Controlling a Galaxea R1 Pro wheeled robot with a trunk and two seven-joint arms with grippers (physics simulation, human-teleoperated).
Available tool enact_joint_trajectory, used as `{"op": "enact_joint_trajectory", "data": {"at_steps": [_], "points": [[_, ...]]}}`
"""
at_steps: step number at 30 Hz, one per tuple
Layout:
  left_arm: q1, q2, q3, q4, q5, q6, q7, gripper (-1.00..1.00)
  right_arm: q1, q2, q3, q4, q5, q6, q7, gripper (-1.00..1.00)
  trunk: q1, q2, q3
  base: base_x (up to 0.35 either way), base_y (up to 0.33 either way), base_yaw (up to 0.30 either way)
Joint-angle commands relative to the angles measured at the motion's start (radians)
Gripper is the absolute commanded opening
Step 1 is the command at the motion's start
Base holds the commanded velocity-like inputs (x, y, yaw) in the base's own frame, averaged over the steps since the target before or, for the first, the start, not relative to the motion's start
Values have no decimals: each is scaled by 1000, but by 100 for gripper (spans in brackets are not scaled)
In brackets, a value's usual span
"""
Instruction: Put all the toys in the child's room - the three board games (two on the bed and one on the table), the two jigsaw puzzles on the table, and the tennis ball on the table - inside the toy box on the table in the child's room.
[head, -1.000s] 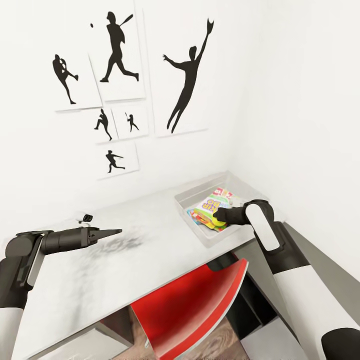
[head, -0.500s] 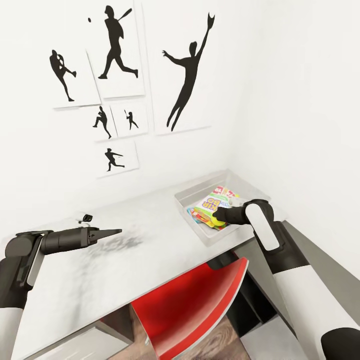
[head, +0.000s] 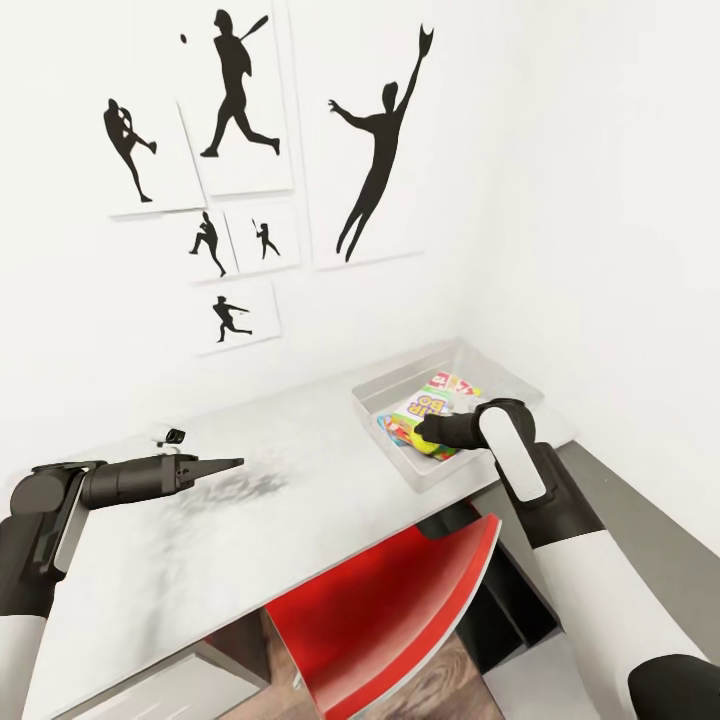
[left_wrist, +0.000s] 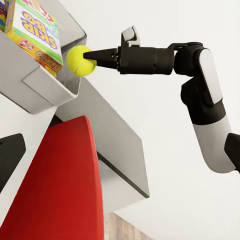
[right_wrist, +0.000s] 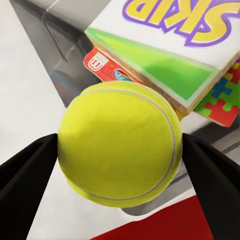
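The light-grey toy box (head: 378, 398) stands at the table's (head: 300, 480) right end, by the wall. Inside it lies the white-green SKIP-BO board game (head: 432, 403) on top of a multicoloured jigsaw puzzle (head: 398, 431). My right gripper (head: 420, 433) is shut on the yellow-green tennis ball (head: 428, 444), held just over the box's near wall. The left wrist view shows the ball (left_wrist: 80, 60) in that gripper (left_wrist: 91, 56) beside the box rim (left_wrist: 45, 85). In the right wrist view the ball (right_wrist: 120, 150) sits between both fingers (right_wrist: 25, 185), above the SKIP-BO box (right_wrist: 165, 60) and puzzle (right_wrist: 220, 100). My left gripper (head: 236, 463) hovers open over the table's left half.
A red chair (head: 390, 600) is tucked under the table, right below the toy box. Black baseball-player silhouette pictures (head: 375, 150) hang on the white wall behind. A red-edged printed box (right_wrist: 102, 65) lies under the SKIP-BO box. Wood floor shows under the table.
My right arm has moved a little to the left along the toy box with the tennis ball still held. The left arm has not moved. The camera shifted slightly.
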Motion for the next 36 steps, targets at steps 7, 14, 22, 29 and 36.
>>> {"op": "enact_joint_trajectory", "data": {"at_steps": [7,14,22,29,36], "points": [[-1,0,0,0,1,11,-4,100,-1,-2,3,0,-7,1,-10,-100,1,-2,-11,0,0,0],[-1,0,0,0,1,11,-4,100,-1,-2,4,0,-7,1,-10,-100,1,-2,-22,0,0,0],[-1,0,0,0,1,11,-4,100,-1,-2,4,0,-7,1,-10,-100,1,-2,-26,0,0,0],[0,2,0,0,1,11,-4,100,-1,-2,3,0,-7,1,-10,-100,1,-2,-27,0,0,0],[-1,2,0,0,0,11,-4,100,-1,-2,3,0,-7,1,-10,100,1,-2,-27,0,0,0]]}}
